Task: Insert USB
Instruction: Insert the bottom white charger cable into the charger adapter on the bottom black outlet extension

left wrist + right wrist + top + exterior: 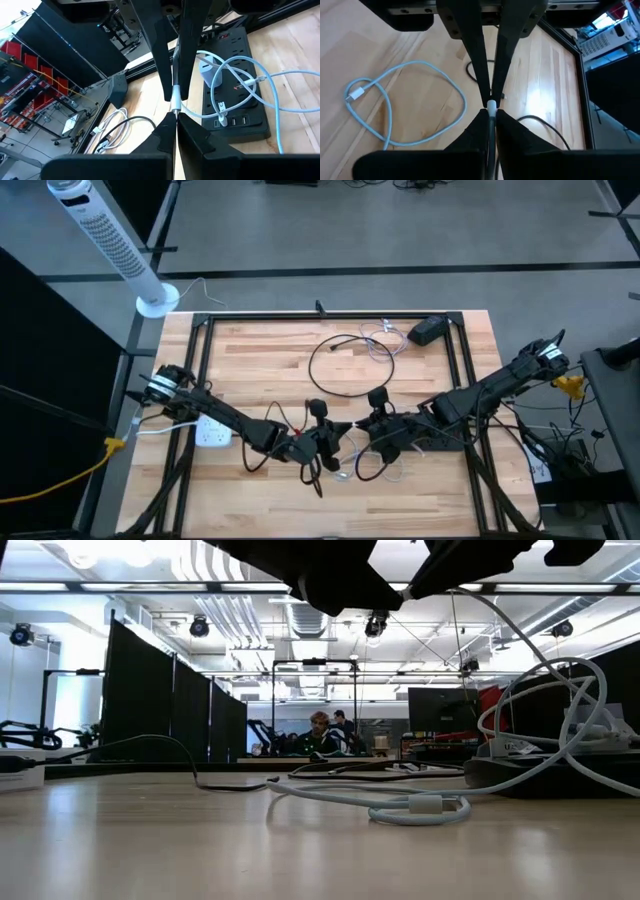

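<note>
A white USB cable [395,75] lies in loops on the wooden table, and one plug [428,805] rests flat on the boards. Its other plug end [176,97] is held up in the air between both grippers near the table's middle. My left gripper [335,442] and right gripper [366,432] meet tip to tip there, both shut on that end. A black power strip [235,80] with USB ports lies just beyond, under the right arm. A white charger [207,72] is plugged into it. My left gripper pinches the white cable's plug end [176,112] between its two fingertips [162,131], coming level from the table's left, along the plug. The end is lifted clear of the table, and the cord trails away slack toward the power strip. My right gripper pinches the same white plug end [491,106] between its fingertips [479,122], coming at a slant from the table's right, opposite the left fingers. The piece runs back between its fingers and is off the table.
A black cable loop [350,365] and a black adapter [430,330] lie toward the far edge. A white power strip [210,432] sits under the left arm. A black frame [330,315] borders the table. A tower fan [105,240] stands beyond the far left corner.
</note>
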### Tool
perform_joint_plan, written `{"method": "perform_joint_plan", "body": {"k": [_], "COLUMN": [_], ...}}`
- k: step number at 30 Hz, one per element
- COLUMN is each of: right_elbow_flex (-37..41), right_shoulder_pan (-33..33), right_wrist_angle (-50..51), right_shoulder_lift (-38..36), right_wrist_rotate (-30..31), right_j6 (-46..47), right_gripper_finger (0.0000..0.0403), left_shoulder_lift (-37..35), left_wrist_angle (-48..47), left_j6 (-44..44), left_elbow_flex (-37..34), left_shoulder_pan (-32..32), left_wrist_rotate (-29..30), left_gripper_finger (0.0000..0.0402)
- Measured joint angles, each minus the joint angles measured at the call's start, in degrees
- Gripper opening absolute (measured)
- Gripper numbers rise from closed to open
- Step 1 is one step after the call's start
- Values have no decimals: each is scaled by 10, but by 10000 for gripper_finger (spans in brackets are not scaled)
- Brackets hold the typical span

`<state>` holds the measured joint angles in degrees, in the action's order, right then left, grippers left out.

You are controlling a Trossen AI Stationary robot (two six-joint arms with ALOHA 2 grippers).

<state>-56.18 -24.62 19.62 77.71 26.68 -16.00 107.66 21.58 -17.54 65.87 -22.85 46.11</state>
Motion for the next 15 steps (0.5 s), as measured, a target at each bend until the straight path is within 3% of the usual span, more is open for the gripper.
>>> {"method": "perform_joint_plan", "body": {"k": [9,15], "right_elbow_flex": [-8,-28], "right_shoulder_pan": [-15,-41], "right_wrist_angle": [39,178], "right_shoulder_lift": [-27,-85], "right_wrist_rotate": [20,1], "right_j6": [-72,-131], "right_gripper_finger": [6,6], "left_shoulder_lift": [0,0], "left_wrist_angle": [-15,-32], "left_j6": [8,22], "left_elbow_flex": [0,0], "left_shoulder_pan": [0,1], "left_wrist_rotate": [0,-1], "left_gripper_finger": [13,25]}}
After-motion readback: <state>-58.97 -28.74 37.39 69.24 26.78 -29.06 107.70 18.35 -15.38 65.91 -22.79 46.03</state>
